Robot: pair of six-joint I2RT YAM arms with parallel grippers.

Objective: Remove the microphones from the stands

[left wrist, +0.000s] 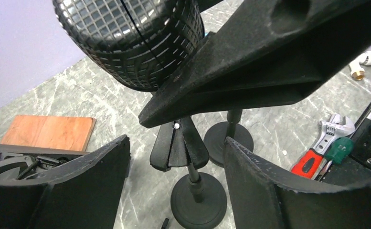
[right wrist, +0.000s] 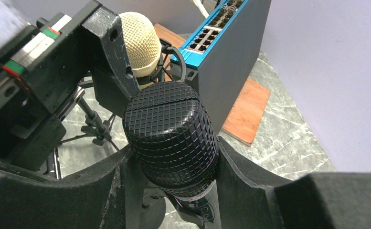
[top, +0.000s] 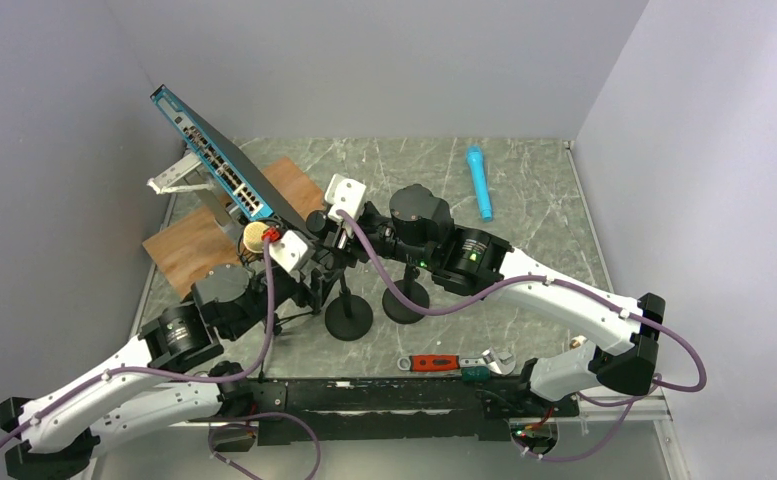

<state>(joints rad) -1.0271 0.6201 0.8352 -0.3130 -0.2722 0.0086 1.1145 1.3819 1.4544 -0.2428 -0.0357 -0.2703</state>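
In the middle of the surface [top: 554,200], the right fingers [right wrist: 250,183] hold the black microphone [right wrist: 171,136] by its head, above the stand [left wrist: 197,202]. The left fingers [left wrist: 269,186] are wide on either side of the clip [left wrist: 178,148]; we should steady the stand with them, then pull the microphone along its axis
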